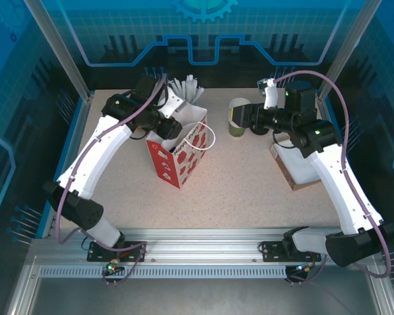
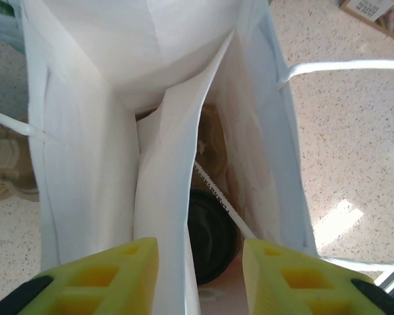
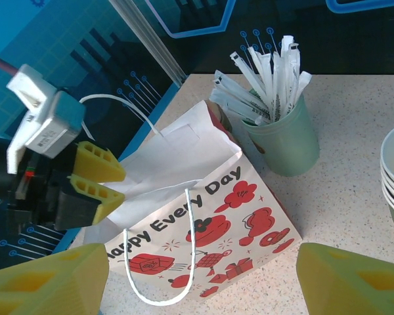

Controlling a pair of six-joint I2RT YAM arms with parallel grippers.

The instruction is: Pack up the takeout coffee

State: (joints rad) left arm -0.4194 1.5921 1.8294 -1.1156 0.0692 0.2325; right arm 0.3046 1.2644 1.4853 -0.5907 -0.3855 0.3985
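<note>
Black-lidded takeout coffee cup (image 2: 210, 236) bottom-centre, deep inside white red-printed paper bag (image 3: 203, 216), straight ahead of left gripper (image 2: 200, 252) over its open mouth, grip unclear; right gripper (image 3: 202, 266) spread wide, empty.

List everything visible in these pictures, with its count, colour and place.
paper bag: one, white with red prints, mid-table, open.
takeout coffee: one, black lid showing, inside the bag.
cup of sticks: one, pale green, behind the bag.
stack of cups: one, green, white rims, right of the bag.
flat board: one, brown and white, under the right arm.
table: one, speckled beige.
left gripper: one, yellow, part open over the bag's mouth.
right gripper: one, yellow, open, facing the bag.
</note>
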